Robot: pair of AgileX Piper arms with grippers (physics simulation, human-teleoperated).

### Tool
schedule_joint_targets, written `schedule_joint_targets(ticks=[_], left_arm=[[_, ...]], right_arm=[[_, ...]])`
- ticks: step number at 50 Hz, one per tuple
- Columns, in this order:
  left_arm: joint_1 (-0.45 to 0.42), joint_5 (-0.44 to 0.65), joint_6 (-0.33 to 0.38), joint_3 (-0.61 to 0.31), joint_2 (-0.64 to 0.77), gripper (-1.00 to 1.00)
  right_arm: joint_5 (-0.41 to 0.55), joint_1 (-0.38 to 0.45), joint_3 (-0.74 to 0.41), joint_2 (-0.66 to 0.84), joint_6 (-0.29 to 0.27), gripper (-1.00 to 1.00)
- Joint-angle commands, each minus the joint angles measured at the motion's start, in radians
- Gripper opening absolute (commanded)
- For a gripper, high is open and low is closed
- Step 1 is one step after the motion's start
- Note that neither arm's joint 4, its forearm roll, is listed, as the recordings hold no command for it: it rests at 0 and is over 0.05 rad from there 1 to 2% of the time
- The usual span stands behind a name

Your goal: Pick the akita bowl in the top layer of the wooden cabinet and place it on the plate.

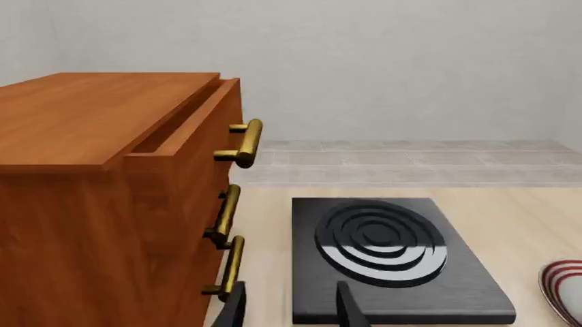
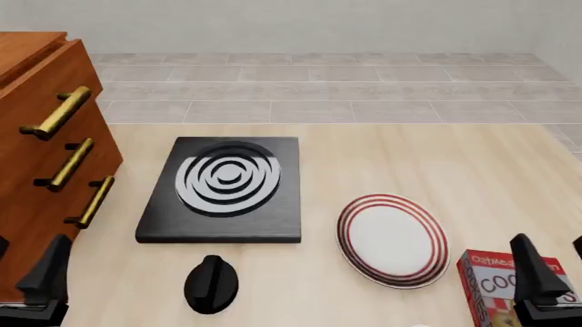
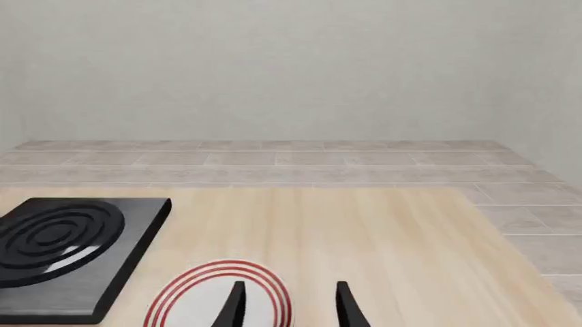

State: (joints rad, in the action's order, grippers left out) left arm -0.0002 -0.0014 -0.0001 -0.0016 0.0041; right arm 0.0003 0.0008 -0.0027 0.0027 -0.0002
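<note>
Brown wooden cabinet [image 2: 41,170] has its top layer [image 1: 195,122] pulled out a little. No akita bowl shows; maybe it sits inside. Both the left gripper [image 1: 289,306] and right gripper [image 3: 289,306] are spread, holding nothing. Red-ringed plate [image 2: 393,239] waits bare.

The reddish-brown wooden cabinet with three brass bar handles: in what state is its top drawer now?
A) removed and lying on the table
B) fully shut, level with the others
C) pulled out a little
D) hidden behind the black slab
C: the top drawer sticks out past the two lower ones of the reddish-brown wooden cabinet, with a gap showing under the cabinet's top.
</note>
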Motion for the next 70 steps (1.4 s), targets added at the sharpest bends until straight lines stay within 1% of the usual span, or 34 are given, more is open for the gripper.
schedule_joint_targets(ticks=[1,9,17,20,21,22,23,26,28,30,34,41,42,43,44,46,49,52,60,66,70], left_arm=[[0.001,-0.003,0.001,-0.003,0.009,1.00],[0.011,0.004,-0.011,-0.018,0.015,1.00],[-0.002,0.038,-0.017,-0.083,0.021,1.00],[-0.002,0.045,-0.007,-0.120,0.039,1.00],[-0.001,0.046,-0.011,-0.128,0.047,1.00],[0.000,0.064,-0.024,-0.156,0.057,1.00],[0.000,0.064,-0.024,-0.156,0.057,1.00],[-0.016,0.096,-0.009,-0.207,0.068,1.00],[-0.020,0.096,-0.008,-0.226,0.085,1.00],[-0.034,0.104,0.011,-0.245,0.077,1.00],[-0.034,0.105,0.016,-0.254,0.090,1.00],[-0.050,0.142,0.030,-0.335,0.128,1.00],[-0.049,0.147,0.025,-0.349,0.137,1.00],[-0.034,0.148,-0.003,-0.358,0.153,1.00],[-0.028,0.147,-0.007,-0.368,0.169,1.00],[-0.040,0.160,0.013,-0.403,0.181,1.00],[-0.043,0.168,0.015,-0.423,0.195,1.00],[-0.050,0.191,0.016,-0.476,0.225,1.00],[-0.067,0.228,0.021,-0.543,0.252,1.00],[-0.080,0.245,0.041,-0.577,0.277,1.00],[-0.084,0.262,0.043,-0.603,0.293,1.00]], right_arm=[[-0.004,-0.001,-0.002,0.006,-0.002,1.00],[0.003,-0.002,-0.004,0.001,-0.006,1.00],[0.004,-0.004,-0.005,0.000,-0.006,1.00],[0.005,-0.005,-0.006,-0.001,-0.006,1.00],[0.006,-0.005,-0.006,-0.001,-0.007,1.00],[0.006,-0.005,-0.006,-0.001,-0.006,1.00],[0.006,-0.005,-0.006,-0.001,-0.006,1.00],[0.008,-0.003,-0.006,-0.001,-0.006,1.00],[0.008,-0.003,-0.006,-0.001,-0.005,1.00],[0.008,-0.003,-0.006,-0.001,-0.005,1.00],[0.005,-0.004,-0.005,-0.002,-0.004,1.00],[0.002,-0.004,-0.006,-0.002,-0.003,1.00],[0.002,-0.004,-0.006,-0.002,-0.003,1.00],[0.002,-0.003,-0.006,-0.002,-0.003,1.00],[0.002,-0.003,-0.006,-0.002,-0.002,1.00],[-0.001,-0.004,-0.006,-0.002,-0.003,1.00],[-0.001,-0.004,-0.006,-0.002,-0.003,1.00],[0.000,-0.002,-0.006,-0.002,-0.002,1.00],[-0.001,-0.001,-0.007,-0.002,0.000,1.00],[-0.002,-0.001,-0.006,-0.002,-0.001,1.00],[-0.003,-0.002,-0.006,-0.002,-0.001,1.00]])
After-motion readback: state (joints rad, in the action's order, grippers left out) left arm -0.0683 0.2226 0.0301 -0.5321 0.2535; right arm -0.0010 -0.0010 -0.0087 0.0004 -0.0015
